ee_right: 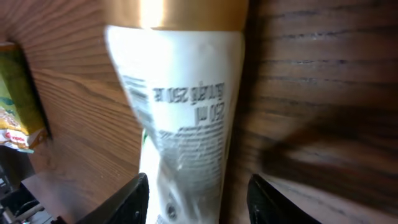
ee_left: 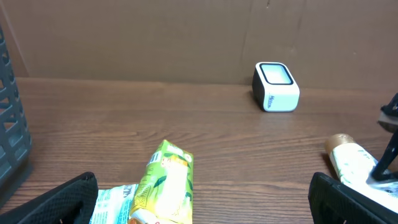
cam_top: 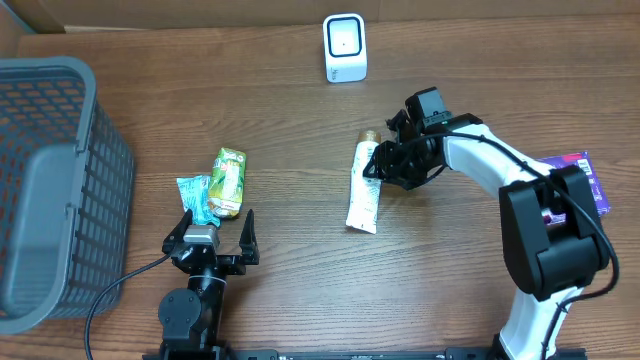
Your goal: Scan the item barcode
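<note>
The white tube (ee_right: 186,124) with the gold cap is lying right under my right wrist camera, flat on the table (cam_top: 300,120), printed side up. My right gripper (ee_right: 198,193) is straddling it near the cap end. The fingers (ee_right: 134,199) are standing apart on either side with a gap showing, so I am not pinching anything. I am not making out a barcode among the print, so I judge it could be facing down.

The scanner (cam_top: 345,47) is sitting well apart at the far edge, its window facing up, so the tube needs lifting and turning toward it.

My left gripper (cam_top: 217,218) is resting spread wide and empty, just in front of the green carton (cam_top: 229,182) and teal packet (cam_top: 194,195), probably waiting its turn beside the basket (cam_top: 50,180).
</note>
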Action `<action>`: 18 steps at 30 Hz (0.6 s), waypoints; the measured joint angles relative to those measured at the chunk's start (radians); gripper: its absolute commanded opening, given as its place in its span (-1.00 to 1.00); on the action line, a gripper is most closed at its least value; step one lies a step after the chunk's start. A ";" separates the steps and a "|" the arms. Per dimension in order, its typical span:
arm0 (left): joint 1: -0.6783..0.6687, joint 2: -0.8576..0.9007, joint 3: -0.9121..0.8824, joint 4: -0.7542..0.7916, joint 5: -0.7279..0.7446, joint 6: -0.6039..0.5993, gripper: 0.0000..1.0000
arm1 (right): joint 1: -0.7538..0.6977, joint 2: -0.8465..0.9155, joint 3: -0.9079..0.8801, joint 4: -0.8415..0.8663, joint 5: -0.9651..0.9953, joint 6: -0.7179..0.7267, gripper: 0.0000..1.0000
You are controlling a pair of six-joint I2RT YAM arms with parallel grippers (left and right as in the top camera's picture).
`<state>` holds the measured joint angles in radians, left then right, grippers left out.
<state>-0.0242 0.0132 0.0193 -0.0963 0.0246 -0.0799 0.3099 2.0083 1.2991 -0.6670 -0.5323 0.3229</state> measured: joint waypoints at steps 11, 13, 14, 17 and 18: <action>0.000 0.000 0.000 0.000 0.000 0.000 0.99 | 0.000 -0.191 -0.001 -0.034 0.033 -0.011 0.41; 0.000 0.000 0.000 0.000 0.000 0.000 0.99 | 0.000 -0.227 -0.001 -0.049 0.036 -0.012 0.41; 0.000 0.000 0.000 0.000 0.000 0.000 0.99 | 0.000 -0.236 -0.001 -0.060 0.036 -0.012 0.41; 0.000 0.000 0.000 0.000 0.000 0.000 0.99 | 0.000 -0.245 -0.001 -0.084 0.039 -0.012 0.41; 0.000 0.000 0.000 0.000 0.000 0.000 0.99 | 0.000 -0.245 -0.001 -0.093 0.039 -0.012 0.41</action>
<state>-0.0242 0.0132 0.0193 -0.0963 0.0246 -0.0799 0.3099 1.7634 1.2984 -0.7601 -0.4931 0.3107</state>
